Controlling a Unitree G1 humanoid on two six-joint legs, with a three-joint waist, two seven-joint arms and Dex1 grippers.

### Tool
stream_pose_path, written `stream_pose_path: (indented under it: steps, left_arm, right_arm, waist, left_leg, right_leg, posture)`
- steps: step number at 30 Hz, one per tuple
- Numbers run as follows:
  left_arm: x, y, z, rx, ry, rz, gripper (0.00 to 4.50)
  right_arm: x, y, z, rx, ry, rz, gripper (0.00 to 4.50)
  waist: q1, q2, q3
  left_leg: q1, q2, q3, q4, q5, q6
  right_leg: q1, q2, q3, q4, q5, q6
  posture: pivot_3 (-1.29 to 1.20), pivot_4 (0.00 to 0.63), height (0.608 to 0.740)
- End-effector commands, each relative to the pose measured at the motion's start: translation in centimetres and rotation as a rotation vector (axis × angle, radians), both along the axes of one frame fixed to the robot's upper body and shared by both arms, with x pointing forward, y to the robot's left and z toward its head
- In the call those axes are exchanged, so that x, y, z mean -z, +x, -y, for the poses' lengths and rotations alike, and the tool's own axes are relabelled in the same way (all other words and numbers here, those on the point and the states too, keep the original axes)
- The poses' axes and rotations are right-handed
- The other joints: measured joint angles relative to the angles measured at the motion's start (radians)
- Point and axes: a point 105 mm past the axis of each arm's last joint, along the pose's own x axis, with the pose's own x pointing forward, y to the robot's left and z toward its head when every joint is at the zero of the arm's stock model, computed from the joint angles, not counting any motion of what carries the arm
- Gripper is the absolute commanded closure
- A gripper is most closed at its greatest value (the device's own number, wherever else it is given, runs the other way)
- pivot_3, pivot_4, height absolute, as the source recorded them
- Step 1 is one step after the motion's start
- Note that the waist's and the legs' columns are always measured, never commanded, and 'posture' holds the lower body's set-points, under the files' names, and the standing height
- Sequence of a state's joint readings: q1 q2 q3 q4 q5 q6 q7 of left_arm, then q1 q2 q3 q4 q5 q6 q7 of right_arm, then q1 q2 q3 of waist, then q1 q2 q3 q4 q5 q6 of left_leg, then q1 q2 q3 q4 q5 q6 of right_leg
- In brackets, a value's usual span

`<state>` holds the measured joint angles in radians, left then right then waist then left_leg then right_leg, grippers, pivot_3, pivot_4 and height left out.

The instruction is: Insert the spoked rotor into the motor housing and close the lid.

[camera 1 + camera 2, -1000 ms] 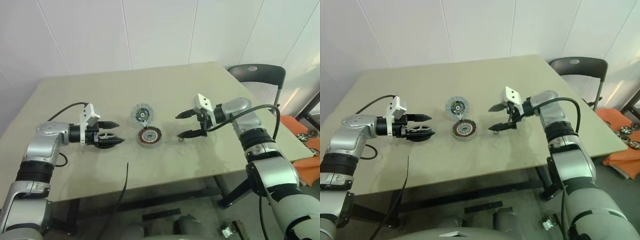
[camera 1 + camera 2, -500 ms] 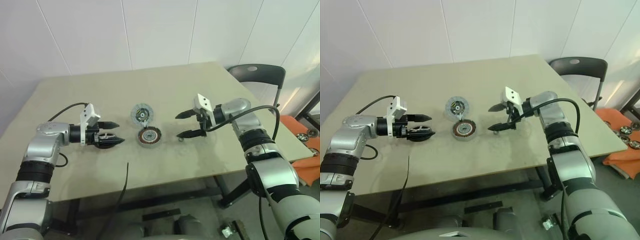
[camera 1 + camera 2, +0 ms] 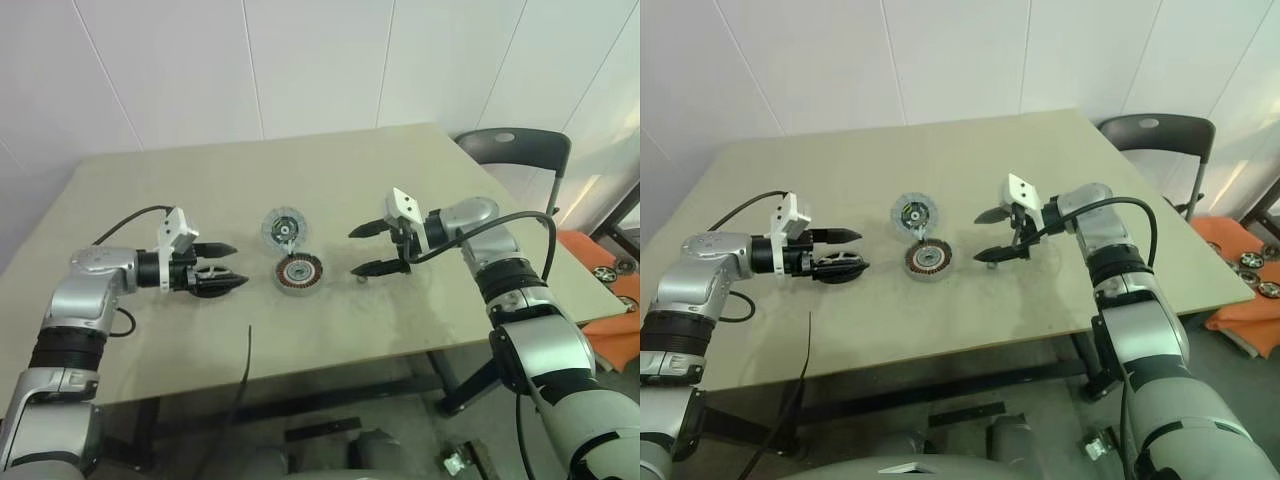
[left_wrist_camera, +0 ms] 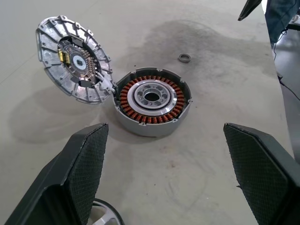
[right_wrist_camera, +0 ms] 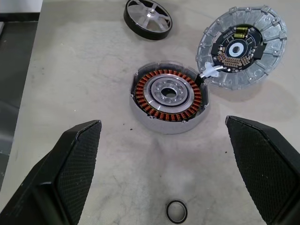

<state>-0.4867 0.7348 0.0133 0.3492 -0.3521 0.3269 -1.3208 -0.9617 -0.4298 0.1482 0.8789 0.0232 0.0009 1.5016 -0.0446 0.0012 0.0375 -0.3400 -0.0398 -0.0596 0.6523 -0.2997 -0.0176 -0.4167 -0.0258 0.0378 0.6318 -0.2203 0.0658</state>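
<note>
**While both grippers gape, the rotor lies by the left one**

Because the spoked rotor (image 5: 148, 17) lies flat on the table (image 3: 400, 170) just under the left gripper (image 3: 238, 265), that arm is the nearer one. From the rotor, the motor housing (image 5: 168, 102) sits toward the right arm, coils facing up. Its lid (image 5: 241, 47) leans open at the far rim. The right gripper (image 3: 354, 252) hangs on the housing's other side. Both grippers are spread wide and hold nothing. Count: one rotor, one housing, one lid, one small loose ring (image 5: 176, 211).

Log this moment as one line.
left gripper open near spoked rotor | right gripper open, empty | motor housing rotorless | lid open
</note>
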Motion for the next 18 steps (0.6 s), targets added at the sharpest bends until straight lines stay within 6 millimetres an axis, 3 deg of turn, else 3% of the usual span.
stream_pose_path:
  steps: [1,18]
  left_arm:
    - [-1.42,0.17,0.17,0.006,-0.015,0.047,0.32]
    - [-1.87,0.64,0.39,0.019,-0.011,0.054,0.32]
  right_arm:
    - [-1.25,0.13,-0.25,-0.013,0.023,0.037,0.06]
    - [-1.53,0.30,-0.10,0.001,0.028,0.047,0.06]
  waist:
    - [0.000,0.000,0.000]
    - [0.000,0.000,0.000]
  left_leg:
    - [0.000,0.000,0.000,0.000,0.000,0.000]
    - [0.000,0.000,0.000,0.000,0.000,0.000]
  right_leg:
    - [0.000,0.000,0.000,0.000,0.000,0.000]
    - [0.000,0.000,0.000,0.000,0.000,0.000]
  posture:
    - [0.00,0.000,0.740]
    - [0.00,0.000,0.740]
